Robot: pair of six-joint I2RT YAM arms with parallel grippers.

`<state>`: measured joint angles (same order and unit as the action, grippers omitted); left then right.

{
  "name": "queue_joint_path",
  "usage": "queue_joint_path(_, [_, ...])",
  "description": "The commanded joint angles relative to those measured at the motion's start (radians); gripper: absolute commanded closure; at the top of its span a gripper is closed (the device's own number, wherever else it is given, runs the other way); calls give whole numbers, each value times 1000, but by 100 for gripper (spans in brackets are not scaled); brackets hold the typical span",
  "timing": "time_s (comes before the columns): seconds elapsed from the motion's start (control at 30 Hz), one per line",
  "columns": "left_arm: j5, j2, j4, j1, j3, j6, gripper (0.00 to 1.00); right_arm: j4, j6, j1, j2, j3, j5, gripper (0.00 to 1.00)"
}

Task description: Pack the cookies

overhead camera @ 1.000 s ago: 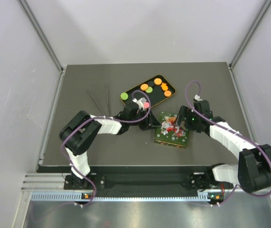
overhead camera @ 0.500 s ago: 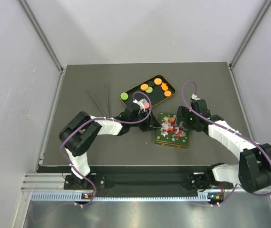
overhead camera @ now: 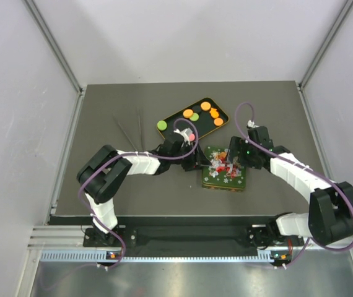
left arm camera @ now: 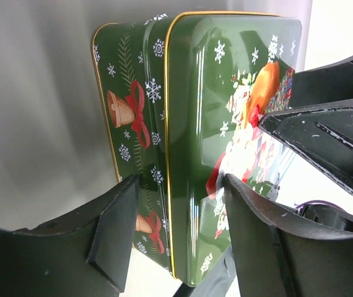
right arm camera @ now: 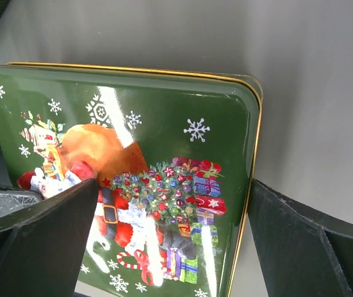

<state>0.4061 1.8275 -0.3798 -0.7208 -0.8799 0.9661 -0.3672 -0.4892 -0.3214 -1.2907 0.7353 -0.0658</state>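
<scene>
1. top view: bright, even overhead light; faint soft shadows on dark worktop (overhead camera: 102, 105).
2. wrist views: white glare streaks across glossy tin lid (right arm camera: 121, 117); left view's right side blown out.
3. left pincer (left arm camera: 179, 238) near-black, edges soft.

We are looking down on a table (overhead camera: 102, 111). A tin (overhead camera: 226, 176) is lying near its middle, with its lid (right arm camera: 183, 111) sitting on it. Behind the tin and a little to the left, a tray (overhead camera: 175, 119) is lying with the cookies (overhead camera: 188, 113) spread apart in it. Two thin sticks (overhead camera: 140, 130) are lying left of the tray. The left gripper (left arm camera: 179, 210) is straddling the tin's left edge; the right gripper (right arm camera: 170, 216) is hanging over its far right part, the lid between its fingers.
</scene>
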Motion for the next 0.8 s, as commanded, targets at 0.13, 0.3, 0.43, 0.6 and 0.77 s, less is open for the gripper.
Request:
queue_joint_path(0.13, [-4,-25,119,-8,-94,-73,29,28,50,42,4,50,-114,0])
queue_joint_path(0.3, [-7,-19,170,1,-148,-115,24,25,72,58,-27,72,-126,0])
queue_joint_path(0.43, [-9,-10,199,21,-172,-129,24,25,81,65,-51,84,-117,0])
queue_joint_path(0.6, [-12,15,225,49,-192,-148,24,34,86,77,-68,82,-111,0])
queue_joint_path(0.77, [-27,68,223,70,-212,-148,25,56,83,81,-93,76,-106,0])
